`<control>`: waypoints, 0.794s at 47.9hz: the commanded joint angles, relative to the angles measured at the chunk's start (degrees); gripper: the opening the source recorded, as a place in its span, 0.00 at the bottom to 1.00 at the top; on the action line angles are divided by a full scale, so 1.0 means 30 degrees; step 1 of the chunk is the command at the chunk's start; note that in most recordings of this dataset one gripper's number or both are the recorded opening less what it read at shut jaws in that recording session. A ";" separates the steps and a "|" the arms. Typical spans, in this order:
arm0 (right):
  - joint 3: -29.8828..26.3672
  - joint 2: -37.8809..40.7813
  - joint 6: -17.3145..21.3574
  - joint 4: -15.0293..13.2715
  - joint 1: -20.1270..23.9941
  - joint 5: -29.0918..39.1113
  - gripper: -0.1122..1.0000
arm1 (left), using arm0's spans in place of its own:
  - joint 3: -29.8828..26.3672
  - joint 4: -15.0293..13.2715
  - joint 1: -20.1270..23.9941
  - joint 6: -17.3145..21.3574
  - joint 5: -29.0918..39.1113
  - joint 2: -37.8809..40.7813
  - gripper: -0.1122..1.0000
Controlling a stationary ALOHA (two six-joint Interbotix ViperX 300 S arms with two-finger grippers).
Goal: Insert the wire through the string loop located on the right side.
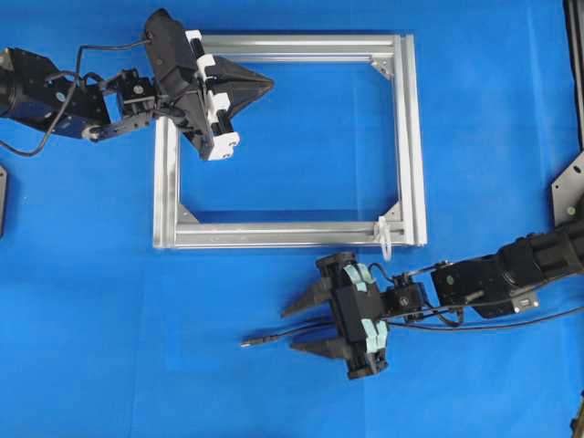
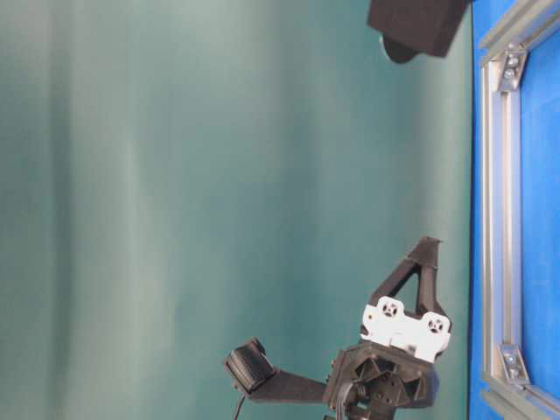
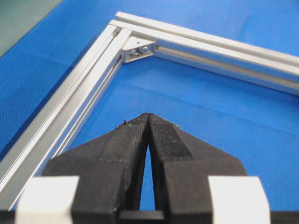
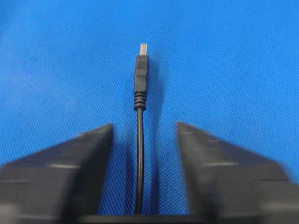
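On the blue worktop (image 1: pixel 91 301) lies a silver frame (image 1: pixel 415 137), and the white string loop (image 1: pixel 386 239) hangs at its lower right corner in the overhead view, draped over the frame's outer edge onto the blue surface. The wire (image 1: pixel 274 339) lies flat on the worktop below the frame, well apart from the loop, its grey plug tip pointing left in the overhead view and its black length running right, under the right arm. The right pincer (image 1: pixel 297 327) sits low over the wire with one finger on each side of it; in the right wrist view the wire (image 4: pixel 139 140) runs straight up the gap between the two dark fingers (image 4: pixel 70 158), which are blurred, with blue showing on both sides of the cable, so the jaws stand apart and pinch nothing. The plug (image 4: pixel 141 77) lies beyond the fingertips. The left pincer (image 1: pixel 269 84) hangs over the frame's upper left part, inside its opening, with its fingers pressed together and nothing between them; the left wrist view shows the tips (image 3: pixel 149 123) meeting, and a frame corner with its bracket (image 3: pixel 138 49) ahead.
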 commanded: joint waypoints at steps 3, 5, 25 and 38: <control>-0.0264 -0.0322 -0.0059 0.0029 0.0059 -0.0176 0.21 | -0.0146 0.0059 0.0000 -0.0029 -0.0088 -0.0557 0.10; -0.0264 -0.0322 -0.0059 0.0029 0.0088 -0.0176 0.15 | -0.0146 0.0059 -0.0029 -0.0029 -0.0088 -0.0557 0.10; -0.0293 -0.0322 -0.0059 -0.0059 0.0059 -0.0234 0.07 | -0.0146 0.0059 -0.0029 -0.0029 -0.0029 -0.0557 0.10; -0.0234 -0.1436 -0.0088 -0.0059 0.0059 0.0264 0.07 | -0.0146 0.0059 -0.0029 -0.0029 -0.0029 -0.0557 0.10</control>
